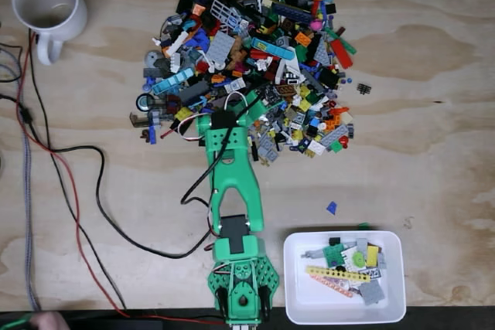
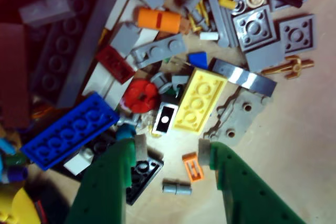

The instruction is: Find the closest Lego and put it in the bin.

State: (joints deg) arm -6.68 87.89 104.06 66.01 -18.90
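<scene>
While the green gripper (image 2: 168,153) hung with fingers partly open over the brick pile's (image 1: 247,52) near edge, a small orange piece (image 2: 192,167) lay between them; the white bin (image 1: 298,303) sat well apart beside the arm's base.

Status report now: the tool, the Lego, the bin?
Tool open, empty, over pile edge. Small orange piece between its tips, on the table. Bin holds several bricks. Loose pieces crowd close around.

One bin (image 1: 344,311); one white mug (image 1: 46,4); one green arm (image 1: 234,191); one brick pile (image 1: 247,52) (pieces too many to count)
</scene>
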